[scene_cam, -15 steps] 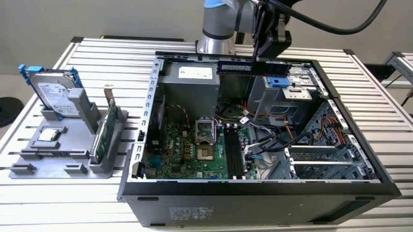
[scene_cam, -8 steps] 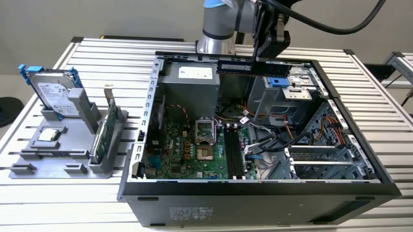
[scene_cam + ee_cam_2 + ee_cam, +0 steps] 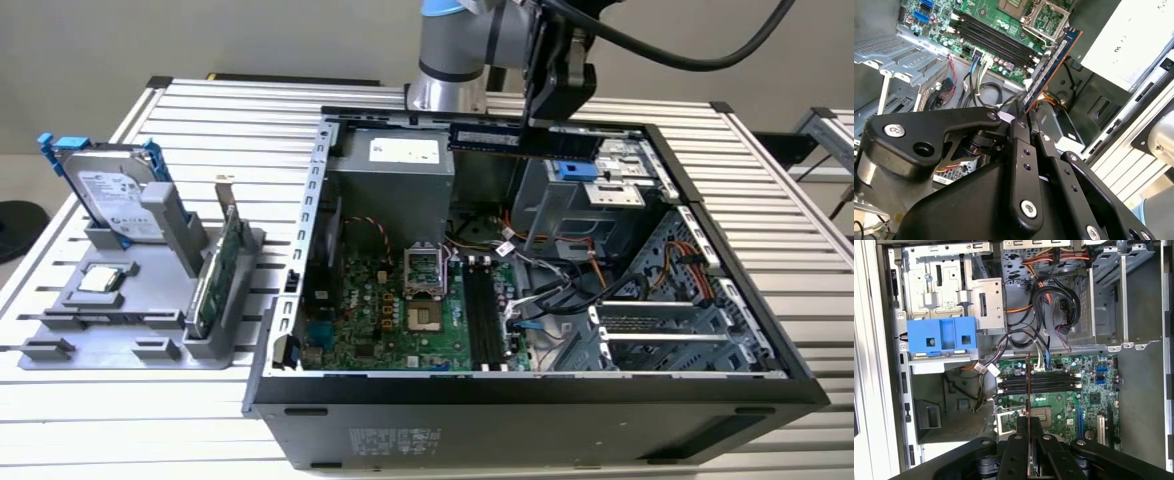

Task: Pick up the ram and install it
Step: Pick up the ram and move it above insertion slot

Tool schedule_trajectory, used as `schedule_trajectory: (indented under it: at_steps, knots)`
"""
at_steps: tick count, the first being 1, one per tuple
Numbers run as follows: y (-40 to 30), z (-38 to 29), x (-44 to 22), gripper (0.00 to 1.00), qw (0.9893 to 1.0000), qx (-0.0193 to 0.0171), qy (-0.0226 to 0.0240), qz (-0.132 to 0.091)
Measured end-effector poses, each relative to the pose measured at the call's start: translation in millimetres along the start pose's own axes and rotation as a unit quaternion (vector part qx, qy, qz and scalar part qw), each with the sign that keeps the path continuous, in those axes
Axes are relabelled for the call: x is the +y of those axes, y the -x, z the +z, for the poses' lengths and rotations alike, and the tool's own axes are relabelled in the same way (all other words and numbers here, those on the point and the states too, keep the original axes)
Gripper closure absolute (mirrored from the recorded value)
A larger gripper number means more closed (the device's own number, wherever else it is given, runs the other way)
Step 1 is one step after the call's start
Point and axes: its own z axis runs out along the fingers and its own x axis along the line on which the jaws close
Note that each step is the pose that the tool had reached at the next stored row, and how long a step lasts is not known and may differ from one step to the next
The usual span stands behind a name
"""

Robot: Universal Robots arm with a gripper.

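My gripper (image 3: 541, 122) hangs above the back of the open computer case (image 3: 287, 330), shut on the ram (image 3: 486, 137), a dark stick with a pale label that lies level and juts toward the exterior view's left. In the second wrist view the ram (image 3: 1050, 67) sticks out from between the black fingers (image 3: 1020, 131) of the gripper (image 3: 1027, 116), with the motherboard below. It is edge-on in the first wrist view, a thin ram (image 3: 1027, 385) line rising from the gripper (image 3: 1028, 421) over the black memory slots (image 3: 1040, 383). The memory slots (image 3: 482, 312) lie well below the ram.
The case holds a grey power supply (image 3: 394, 165), a CPU socket (image 3: 422, 268), loose cables (image 3: 561, 290) and a blue bracket (image 3: 941, 337). On the exterior view's left, a grey fixture (image 3: 80, 345) carries a hard drive (image 3: 114, 195), a green card (image 3: 214, 265) and a chip (image 3: 107, 280).
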Motion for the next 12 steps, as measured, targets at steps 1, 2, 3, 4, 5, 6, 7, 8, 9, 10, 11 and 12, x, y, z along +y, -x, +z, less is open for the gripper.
schedule_trajectory:
  at_steps: [1, 2, 3, 4, 5, 6, 7, 8, 9, 10, 11, 12]
  knots:
    - [0.0, 0.0, 0.0, 1.0, 1.0, 0.0, 0.0, 0.003]
    - [0.0, 0.0, 0.0, 1.0, 1.0, -0.0001, -0.0001, 0.006]
    - [0.0, 0.0, 0.0, 1.0, 1.0, -0.0001, -0.0001, 0.009]
    - [0.0, 0.0, 0.0, 1.0, 0.9999, -0.0001, -0.0001, 0.011]
    - [0.0, 0.0, 0.0, 1.0, 0.9999, -0.0002, -0.0002, 0.014]
    - [0.0, 0.0, 0.0, 1.0, 0.9999, -0.0002, -0.0002, 0.017]
    - [0.0, 0.0, 0.0, 1.0, 0.9998, -0.0002, -0.0002, 0.02]
    - [0.0, 0.0, 0.0, 1.0, 0.9997, -0.0002, -0.0003, 0.023]
    - [0.0, 0.0, 0.0, 1.0, 0.9997, -0.0002, -0.0003, 0.025]
    - [0.0, 0.0, 0.0, 1.0, 0.9996, -0.0003, -0.0003, 0.028]
    - [0.0, 0.0, 0.0, 1.0, 0.9995, -0.0003, -0.0003, 0.031]
    - [0.0, 0.0, 0.0, 1.0, 0.9995, -0.0003, -0.0004, 0.033]
